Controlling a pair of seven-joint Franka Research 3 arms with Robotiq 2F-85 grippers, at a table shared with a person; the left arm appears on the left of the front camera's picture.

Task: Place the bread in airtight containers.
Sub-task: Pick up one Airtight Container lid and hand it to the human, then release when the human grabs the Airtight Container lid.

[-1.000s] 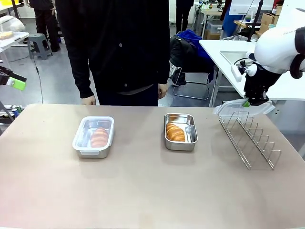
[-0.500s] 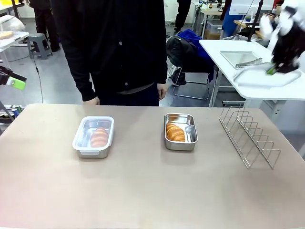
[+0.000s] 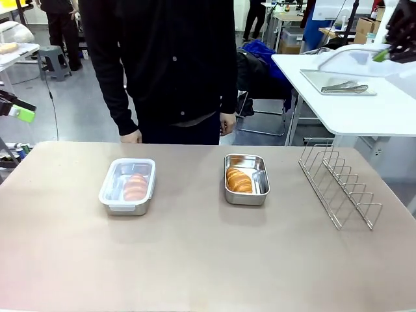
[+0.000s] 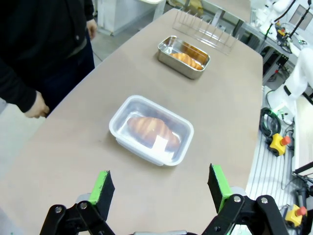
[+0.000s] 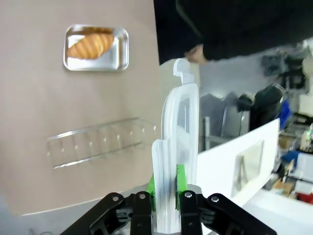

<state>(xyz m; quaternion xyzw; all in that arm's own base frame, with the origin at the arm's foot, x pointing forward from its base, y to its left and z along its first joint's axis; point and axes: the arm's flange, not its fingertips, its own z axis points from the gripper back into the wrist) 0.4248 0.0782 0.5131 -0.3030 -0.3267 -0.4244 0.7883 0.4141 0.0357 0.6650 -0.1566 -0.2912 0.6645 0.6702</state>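
Shiny steel pan (image 3: 246,179), clear plastic lid (image 5: 179,147), matt table (image 3: 208,260)

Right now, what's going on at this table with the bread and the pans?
The right tool is shut on a clear lid, held high past the wire rack. One croissant already sits in a lidded pan; the other croissant lies in an open pan, not yet covered. The left tool is open and empty, off to the side of the covered pan. A person stands at the far side, hands off the table.
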